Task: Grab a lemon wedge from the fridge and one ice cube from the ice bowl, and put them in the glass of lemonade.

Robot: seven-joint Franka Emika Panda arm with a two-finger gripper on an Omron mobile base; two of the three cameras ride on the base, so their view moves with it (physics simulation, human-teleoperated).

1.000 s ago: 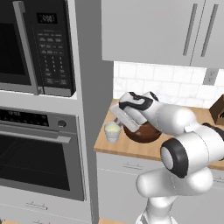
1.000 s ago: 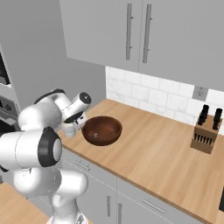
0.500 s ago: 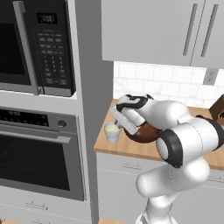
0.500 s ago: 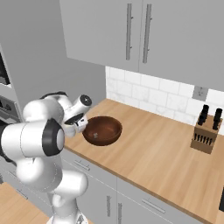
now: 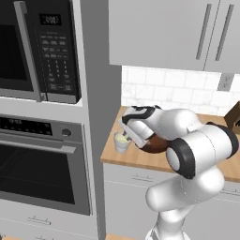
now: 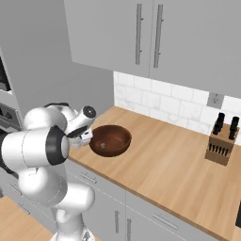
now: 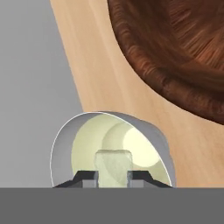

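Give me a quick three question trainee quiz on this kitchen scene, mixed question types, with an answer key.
1. True or false: the gripper holds an ice cube above the glass of lemonade.
2. What stands beside the glass on the wooden counter? A) ice bowl B) kettle C) toaster
3. Fill in: the knife block stands near the tiled ____.

Key: 1 true; 2 A, the dark-brown ice bowl; 3 wall.
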